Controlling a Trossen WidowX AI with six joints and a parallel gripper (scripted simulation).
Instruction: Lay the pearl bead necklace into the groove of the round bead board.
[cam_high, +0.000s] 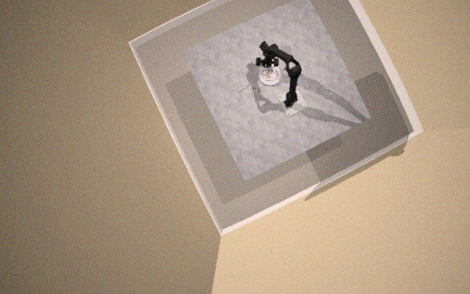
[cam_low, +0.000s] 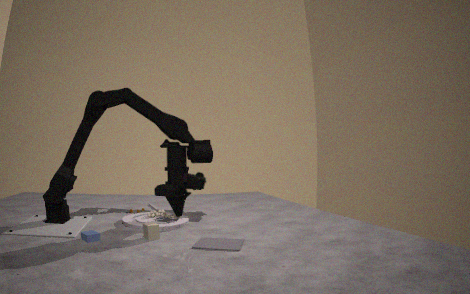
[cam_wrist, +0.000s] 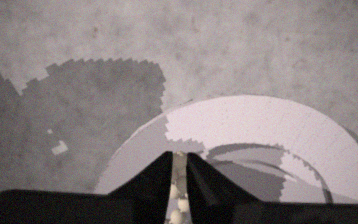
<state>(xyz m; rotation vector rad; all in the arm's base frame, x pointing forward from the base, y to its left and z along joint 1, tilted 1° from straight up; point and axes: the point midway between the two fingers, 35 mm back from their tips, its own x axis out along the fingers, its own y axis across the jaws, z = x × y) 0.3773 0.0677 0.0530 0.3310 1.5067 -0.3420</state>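
The round bead board (cam_high: 262, 79) (cam_low: 131, 221) (cam_wrist: 260, 109) is pale, with a curved groove that shows right of the fingers in the wrist view. The pearl bead necklace (cam_low: 156, 214) (cam_wrist: 183, 204) lies bunched on the board, small cream beads piled together. My gripper (cam_low: 178, 216) (cam_wrist: 179, 159) points straight down, low over the board's side away from the arm's base. Its fingers are nearly together, with beads at and behind the narrow gap between the tips; it is shut on the necklace. The fingers and the wrist view's lower edge hide most of the necklace.
A cream block (cam_low: 151, 231) stands just in front of the board in the exterior view. A blue block (cam_low: 90, 236) lies near the arm's white base plate (cam_low: 40, 229). A flat grey slab (cam_low: 218, 244) lies front right. Small orange pieces (cam_low: 137, 211) lie behind the board.
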